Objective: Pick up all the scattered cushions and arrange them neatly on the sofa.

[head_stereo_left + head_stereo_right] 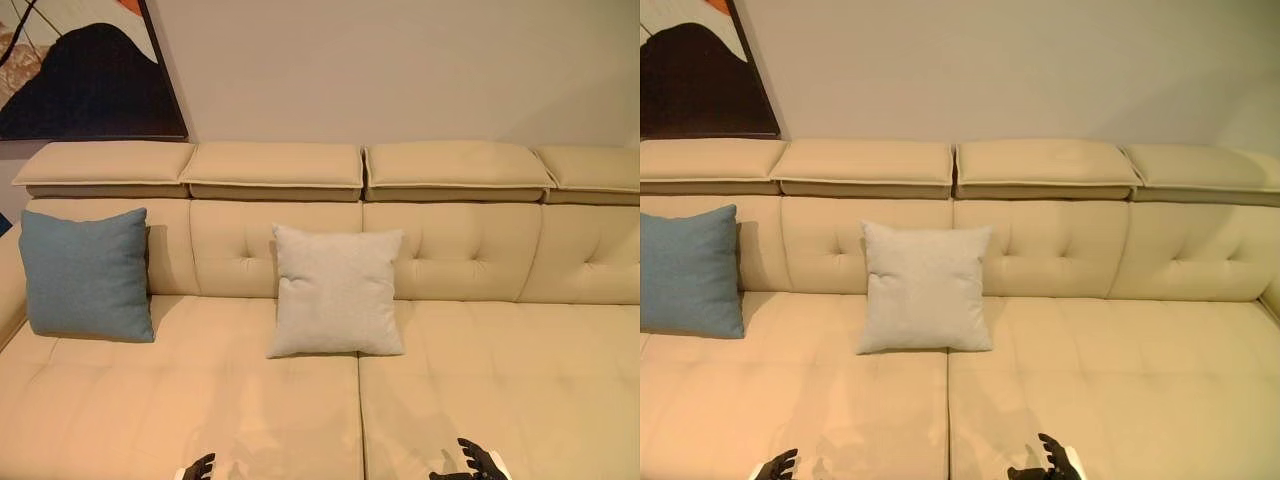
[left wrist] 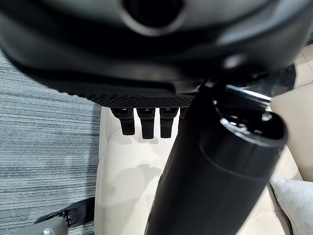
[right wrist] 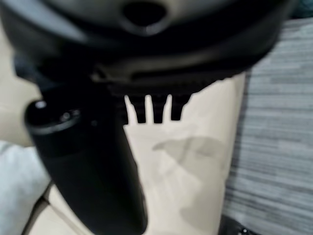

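Note:
A blue cushion (image 1: 88, 272) stands upright against the backrest at the left end of the beige sofa (image 1: 480, 390). Near the middle, a light grey cushion (image 1: 337, 290) leans on the backrest, also upright. My left hand (image 1: 198, 467) and right hand (image 1: 478, 460) hover high over the seat's front part, well short of both cushions. Each is open and holds nothing. In the left wrist view the fingers (image 2: 146, 125) hang straight over the seat, with a corner of the grey cushion (image 2: 293, 196) beyond. The right wrist view shows straight fingers (image 3: 151, 110) too.
A dark framed painting (image 1: 85, 65) hangs on the wall above the sofa's left end. Grey striped carpet (image 2: 44, 147) lies in front of the sofa, seen also in the right wrist view (image 3: 274, 122). The seat's right half is bare.

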Robot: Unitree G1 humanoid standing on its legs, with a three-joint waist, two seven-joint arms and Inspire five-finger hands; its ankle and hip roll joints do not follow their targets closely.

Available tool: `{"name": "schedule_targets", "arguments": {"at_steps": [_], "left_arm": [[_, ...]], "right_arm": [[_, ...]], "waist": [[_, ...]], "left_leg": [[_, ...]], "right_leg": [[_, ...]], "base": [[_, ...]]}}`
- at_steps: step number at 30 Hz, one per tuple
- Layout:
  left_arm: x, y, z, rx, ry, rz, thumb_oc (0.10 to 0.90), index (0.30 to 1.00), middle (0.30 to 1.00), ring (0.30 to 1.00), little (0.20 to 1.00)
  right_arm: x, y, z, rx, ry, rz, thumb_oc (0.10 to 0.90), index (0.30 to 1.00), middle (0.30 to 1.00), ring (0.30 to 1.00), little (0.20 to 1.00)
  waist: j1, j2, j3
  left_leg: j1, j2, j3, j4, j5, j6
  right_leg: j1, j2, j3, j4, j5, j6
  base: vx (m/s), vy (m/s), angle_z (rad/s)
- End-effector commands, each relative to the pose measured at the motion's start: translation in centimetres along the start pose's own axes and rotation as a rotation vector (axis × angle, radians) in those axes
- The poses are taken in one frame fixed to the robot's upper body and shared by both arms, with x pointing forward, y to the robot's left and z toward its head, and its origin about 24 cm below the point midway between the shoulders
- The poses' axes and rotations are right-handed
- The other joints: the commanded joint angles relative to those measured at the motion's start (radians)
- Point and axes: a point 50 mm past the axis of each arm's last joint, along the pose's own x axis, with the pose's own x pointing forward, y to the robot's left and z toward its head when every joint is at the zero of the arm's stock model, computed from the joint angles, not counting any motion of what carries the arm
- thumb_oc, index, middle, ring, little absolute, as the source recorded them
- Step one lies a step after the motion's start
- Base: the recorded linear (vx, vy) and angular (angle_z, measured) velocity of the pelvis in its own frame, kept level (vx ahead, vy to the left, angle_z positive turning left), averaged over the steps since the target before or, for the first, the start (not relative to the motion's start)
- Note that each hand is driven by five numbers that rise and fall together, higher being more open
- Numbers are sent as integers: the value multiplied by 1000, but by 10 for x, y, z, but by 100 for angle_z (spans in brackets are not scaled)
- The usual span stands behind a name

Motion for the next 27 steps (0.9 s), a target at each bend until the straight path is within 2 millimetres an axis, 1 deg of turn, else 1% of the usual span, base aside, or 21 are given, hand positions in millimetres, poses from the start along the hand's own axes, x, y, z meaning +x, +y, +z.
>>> {"name": "schedule_targets", "arguments": {"at_steps": [1,3,5,6,7,8,10,11,12,13,14,17,18,19,20,21,23,24,25,26,27], "left_arm": [[11,12,38,20,-120,41,800,900,900,900,900],[11,8,36,21,-108,25,800,900,900,900,900],[11,1,34,14,-100,10,800,900,900,900,900],[11,1,34,14,-100,9,800,900,900,900,900],[10,-4,34,-5,-97,-2,800,900,900,900,900],[10,-6,35,-6,-100,-4,800,900,900,900,900],[11,-6,39,-12,-108,-6,800,900,900,900,900],[13,-7,48,-8,-132,-4,800,900,900,900,900],[13,-7,48,-8,-132,-4,800,900,900,900,900],[15,-8,57,3,-158,-4,800,900,900,900,900],[16,-7,60,12,-162,-4,800,900,900,900,900],[17,-3,60,22,-156,3,800,900,900,900,900],[18,2,59,41,-145,12,800,900,900,900,900],[19,5,57,59,-135,13,800,900,900,900,900],[19,5,58,59,-135,14,800,900,900,900,900],[19,8,52,78,-111,12,800,900,900,900,900],[18,10,45,89,-79,12,800,900,900,900,900],[18,12,44,93,-73,12,800,900,900,900,900],[18,12,42,86,-69,14,800,900,900,900,900],[17,13,40,81,-67,18,800,900,900,900,900],[17,12,40,76,-65,18,800,900,900,900,900]], "right_arm": [[12,-15,34,46,-102,-66,800,900,900,900,900],[13,-16,36,30,-108,-70,800,900,900,900,900],[15,-17,38,17,-105,-74,800,900,900,900,900],[15,-17,38,17,-105,-74,800,900,900,900,900],[16,-17,39,11,-98,-69,800,900,900,900,900],[16,-18,38,6,-91,-74,800,900,900,900,900],[18,-20,40,5,-81,-83,800,900,900,900,900],[19,-18,42,4,-76,-89,800,900,900,900,900],[19,-18,42,4,-77,-89,800,900,900,900,900],[20,-12,42,-7,-63,-72,800,900,900,900,900],[20,-9,40,-18,-49,-61,800,900,900,900,900],[20,-5,42,-30,-48,-54,800,900,900,900,900],[21,-3,44,-35,-43,-48,800,900,900,900,900],[21,-2,43,-37,-40,-41,800,900,900,900,900],[21,-1,43,-37,-41,-41,800,900,900,900,900],[20,1,39,-32,-26,-27,800,900,900,900,900],[19,1,35,-19,-14,-23,800,900,900,900,900],[18,2,33,-13,-8,-21,800,900,900,900,900],[18,4,31,-4,-1,-14,800,900,900,900,900],[17,7,31,-3,-1,-10,800,900,900,900,900],[18,6,35,5,-15,-14,800,900,900,900,900]], "waist": [[24,-67,68],[22,-74,76],[20,-72,76],[20,-71,77],[13,-57,65],[10,-54,63],[2,-58,62],[0,-66,71],[0,-66,71],[2,-77,78],[6,-82,80],[14,-88,90],[20,-88,107],[27,-85,116],[25,-87,114],[32,-83,109],[41,-82,89],[52,-89,78],[64,-104,70],[79,-114,65],[82,-116,52]], "left_leg": [[25,-24,41,173,-130,-23],[36,-40,12,241,-171,-21],[57,-55,-31,281,-188,-23],[58,-54,-32,283,-190,-23],[107,-66,-72,238,-224,-19],[117,-72,-75,215,-237,-15],[129,-90,-66,170,-260,1],[140,-114,-65,127,-284,23],[140,-114,-64,126,-284,23],[129,-139,-66,104,-280,38],[127,-149,-68,90,-276,45],[121,-159,-65,80,-265,54],[98,-158,-58,90,-248,66],[89,-155,-54,92,-242,73],[85,-157,-55,92,-239,73],[75,-156,-60,83,-224,85],[63,-153,-62,64,-207,91],[49,-160,-60,65,-205,92],[34,-168,-45,68,-203,90],[31,-169,-32,64,-200,85],[24,-158,-20,60,-191,77]], "right_leg": [[18,-28,-7,10,-65,31],[7,-40,-9,17,-52,28],[-12,-43,-3,23,-39,30],[-11,-41,-4,23,-40,30],[-49,-41,7,42,-26,36],[-64,-47,6,52,-23,41],[-107,-74,14,83,7,55],[-146,-101,27,93,38,78],[-146,-101,28,93,38,78],[-179,-119,39,85,71,98],[-186,-125,38,80,79,104],[-205,-138,31,89,95,116],[-219,-134,27,148,72,113],[-208,-125,34,196,43,103],[-211,-127,34,196,44,104],[-190,-98,54,265,-6,85],[-158,-64,69,307,-53,75],[-121,-58,65,279,-74,74],[-77,-61,47,242,-79,72],[-61,-64,36,215,-75,74],[-54,-53,45,177,-77,75]], "base": [[-176,36,9],[-172,86,-6],[-130,116,-5],[-103,161,-14],[-112,183,-11],[-164,255,3],[-169,246,19],[-157,226,-1],[-273,294,-12],[-218,196,-15],[-284,254,-6],[-173,120,-29],[-263,120,-44],[-267,121,-30],[-201,106,-38],[-167,84,-25],[-157,43,-5],[-121,-40,0],[-131,-65,-3],[-139,-122,-11],[-99,-126,-16]]}}
